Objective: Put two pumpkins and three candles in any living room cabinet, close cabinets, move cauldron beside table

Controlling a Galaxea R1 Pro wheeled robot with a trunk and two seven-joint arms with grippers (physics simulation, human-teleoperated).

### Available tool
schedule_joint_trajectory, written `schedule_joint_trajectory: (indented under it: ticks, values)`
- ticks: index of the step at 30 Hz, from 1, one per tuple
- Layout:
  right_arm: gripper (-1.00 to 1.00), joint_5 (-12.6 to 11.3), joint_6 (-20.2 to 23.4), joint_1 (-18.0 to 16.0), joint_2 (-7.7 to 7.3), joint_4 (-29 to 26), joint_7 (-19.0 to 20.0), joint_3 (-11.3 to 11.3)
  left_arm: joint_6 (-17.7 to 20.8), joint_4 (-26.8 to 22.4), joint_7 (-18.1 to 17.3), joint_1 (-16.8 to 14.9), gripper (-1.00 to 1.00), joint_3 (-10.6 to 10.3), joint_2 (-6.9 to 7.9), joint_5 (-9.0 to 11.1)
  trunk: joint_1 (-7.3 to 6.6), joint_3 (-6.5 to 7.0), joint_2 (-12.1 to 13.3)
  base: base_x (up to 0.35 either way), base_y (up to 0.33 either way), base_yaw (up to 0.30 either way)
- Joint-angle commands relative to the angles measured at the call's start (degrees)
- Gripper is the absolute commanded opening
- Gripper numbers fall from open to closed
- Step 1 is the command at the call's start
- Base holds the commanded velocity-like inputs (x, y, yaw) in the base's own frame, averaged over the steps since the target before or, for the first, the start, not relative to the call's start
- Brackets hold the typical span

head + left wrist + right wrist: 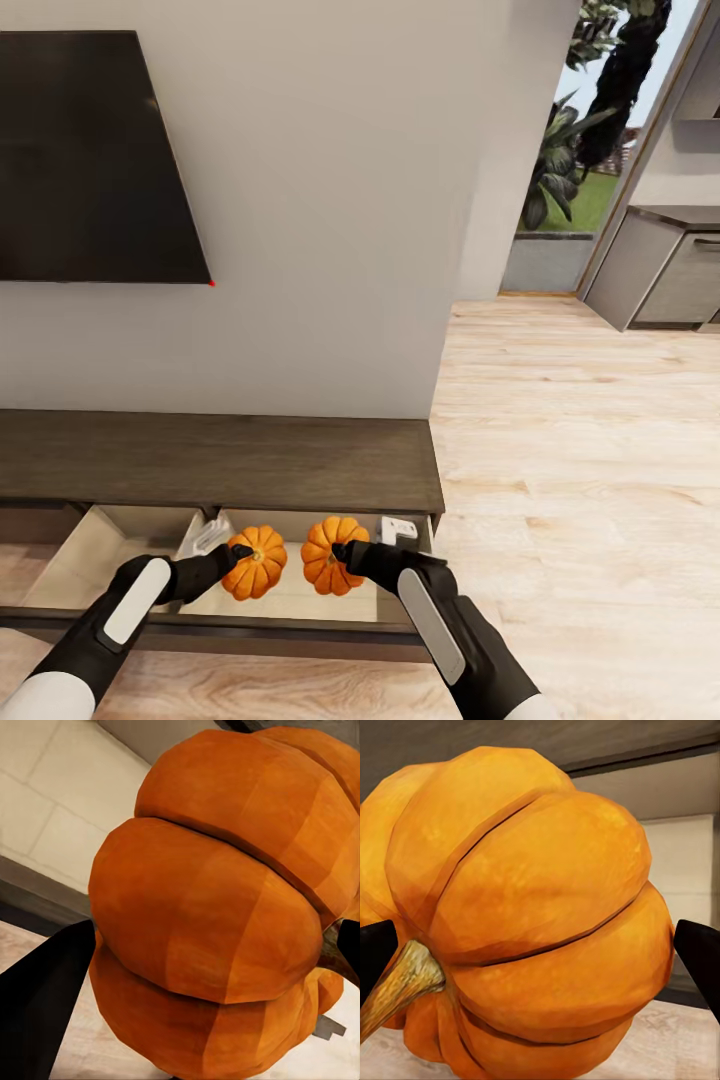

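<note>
The left claw (238,556) is clamped on one small bright-orange ribbed pumpkin (256,564), the right claw (343,553) on the other pumpkin (329,555). Both hang over the long dark-brown wooden cabinet's (220,460) open pale drawer (100,560). Small white items in it are too blurred for legible writing.

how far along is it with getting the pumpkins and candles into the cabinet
Done: one cabinet drawer is pulled open. In hand: the left gripper holds one pumpkin and the right gripper holds the other pumpkin, both over the open drawer, not yet released. Left: let both go, store three candles, shut the drawer, and place the cauldron by a table.
</note>
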Motion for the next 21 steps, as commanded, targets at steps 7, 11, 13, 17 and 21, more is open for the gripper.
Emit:
schedule_joint_trajectory:
  ticks: [7, 11, 13, 17, 21]
  values:
    - [-1.00, 0.1, -0.1, 0.0, 0.00, 0.0, 0.0, 0.1, -0.2, 0.0, 0.0, 0.0, -1.00, -0.2, 0.05, 0.0, 0.00, 0.02, 0.0, 0.000, 0.088, -0.002]
    - [-1.00, 0.1, -0.1, 0.0, 0.00, 0.0, 0.1, 0.1, -0.2, 0.0, 0.0, 0.0, -1.00, -0.1, 0.06, 0.0, 0.00, 0.17, 0.0, 0.000, 0.200, -0.111]
    - [-1.00, 0.1, -0.1, 0.0, 0.00, 0.0, 0.1, 0.1, -0.2, 0.0, -0.1, 0.0, -1.00, 0.0, 0.06, 0.0, 0.00, 0.25, 0.0, 0.000, 0.063, -0.118]
    - [-1.00, 0.1, -0.1, 0.0, 0.00, 0.0, 0.1, 0.0, -0.2, 0.0, -0.1, 0.0, -1.00, 0.1, 0.12, 0.0, 0.00, 0.29, 0.0, 0.005, 0.018, -0.034]
    - [-1.00, 0.1, -0.1, 0.0, 0.00, 0.0, 0.1, 0.0, -0.2, 0.0, -0.2, 0.0, -1.00, 0.3, 0.22, 0.0, 0.00, 0.30, 0.0, 0.102, 0.042, -0.005]
